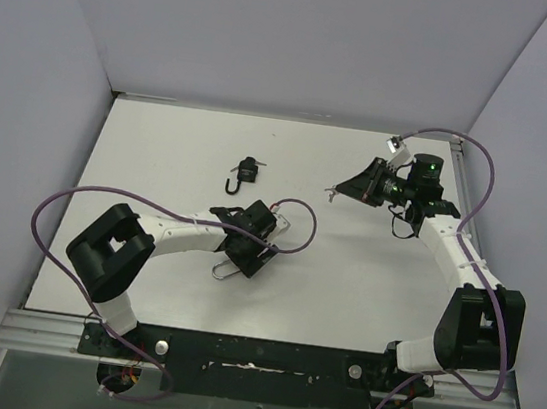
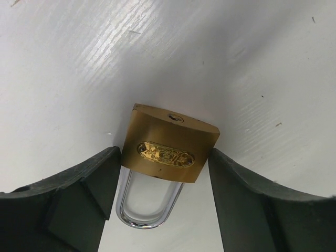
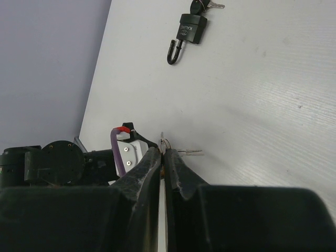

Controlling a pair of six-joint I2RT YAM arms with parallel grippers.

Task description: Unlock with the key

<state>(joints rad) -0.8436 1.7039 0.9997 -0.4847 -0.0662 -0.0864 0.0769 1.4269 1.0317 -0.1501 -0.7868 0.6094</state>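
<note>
A brass padlock [image 2: 169, 148] with a silver shackle [image 2: 149, 212] lies on the white table, keyhole end pointing away. My left gripper [image 2: 163, 170] is closing on its body, one finger at each side. In the top view that gripper [image 1: 248, 242] is at the table's middle, and the shackle [image 1: 225, 270] sticks out toward the near edge. My right gripper [image 3: 164, 153] is shut on a key ring, and a small silver key [image 3: 189, 152] pokes out past its tips. It hovers at the right rear [image 1: 340, 190], apart from the brass padlock.
A black padlock [image 1: 245, 173] with an open shackle and a key in it lies behind my left gripper. It also shows in the right wrist view [image 3: 188, 29]. Grey walls enclose the table on three sides.
</note>
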